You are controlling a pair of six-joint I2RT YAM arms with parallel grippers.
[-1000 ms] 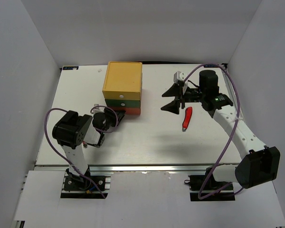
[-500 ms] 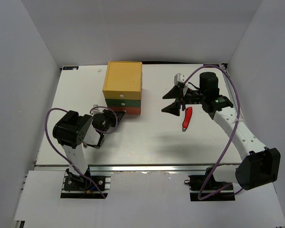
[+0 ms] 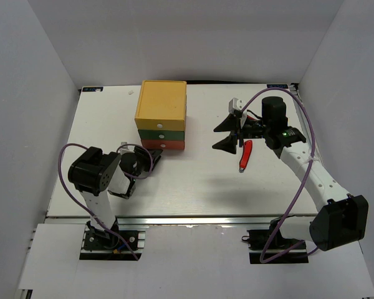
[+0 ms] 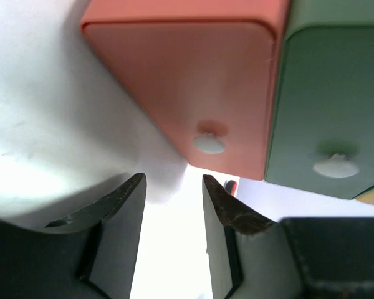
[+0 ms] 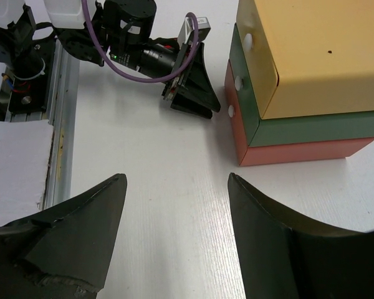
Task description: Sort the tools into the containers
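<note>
1. Left gripper (image 4: pixel 173 202): we see its two dark fingers (image 4: pixel 128 212) parted by a narrow gap. Nothing is held, and only white table (image 3: pixel 193 187) shows between them.
2. Directly ahead of those fingertips is the white knob (image 4: pixel 209 144) of the red-orange drawer (image 4: pixel 174 81). The tips stand close in front of it, with no contact that we can see.
3. Beside that drawer in the left wrist view we see the green drawer (image 4: pixel 324 93), whose own knob lies off to the right of the jaws.
4. Right gripper (image 5: pixel 174 233): its jaws are spread wide and hold nothing. Bare table fills the space between the two fingers.
5. In the top view we find the right gripper hanging above the table, right of the chest (image 3: pixel 161 118) and apart from it, with its fingers pointing toward it.
6. The red-handled tool (image 3: pixel 244 156) lies flat on the table just beside the right gripper, on its near side under the wrist, outside every drawer.
7. The chest stands left of centre toward the far edge. The yellow drawer (image 3: pixel 161 103) is on top, green in the middle and red-orange at the bottom, and their knobs face the arms. All three appear shut.
8. The left gripper lies low at the chest's near side.
</note>
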